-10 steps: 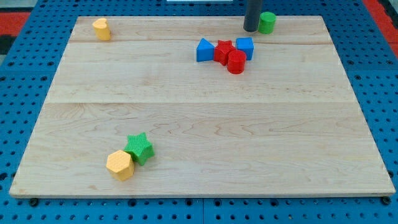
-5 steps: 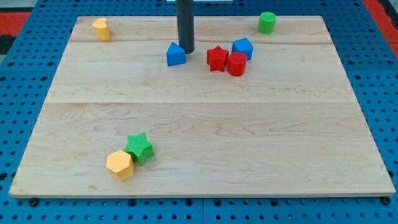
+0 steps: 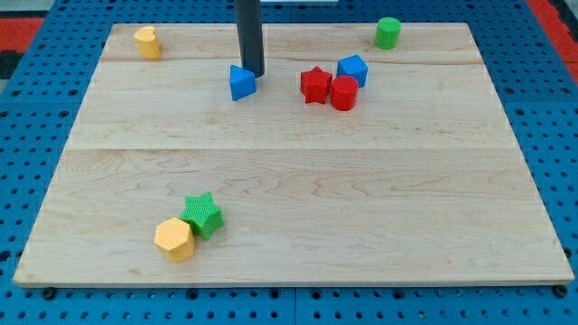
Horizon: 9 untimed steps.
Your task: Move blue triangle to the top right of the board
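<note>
My tip touches the blue triangle at its upper right edge, in the counter's upper middle. There are no fingers here, only a plain dark rod. The counter is pale wood with visible grain, set on a blue pegboard. The blocks look smooth, like plastic.

My tip touches the blue triangle's upper right.
</note>
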### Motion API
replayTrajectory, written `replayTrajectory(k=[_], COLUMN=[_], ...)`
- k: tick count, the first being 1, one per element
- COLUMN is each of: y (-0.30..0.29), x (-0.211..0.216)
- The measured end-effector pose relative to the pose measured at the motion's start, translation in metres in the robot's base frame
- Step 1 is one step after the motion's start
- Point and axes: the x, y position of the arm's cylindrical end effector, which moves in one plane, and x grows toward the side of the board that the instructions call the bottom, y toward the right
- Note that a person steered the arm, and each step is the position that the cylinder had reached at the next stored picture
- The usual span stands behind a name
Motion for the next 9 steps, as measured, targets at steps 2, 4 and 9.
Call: replayTrajectory(k=[2,4,9], y=[-0.004,-0.086,-0.033], x=[0.001,0.01,0.049])
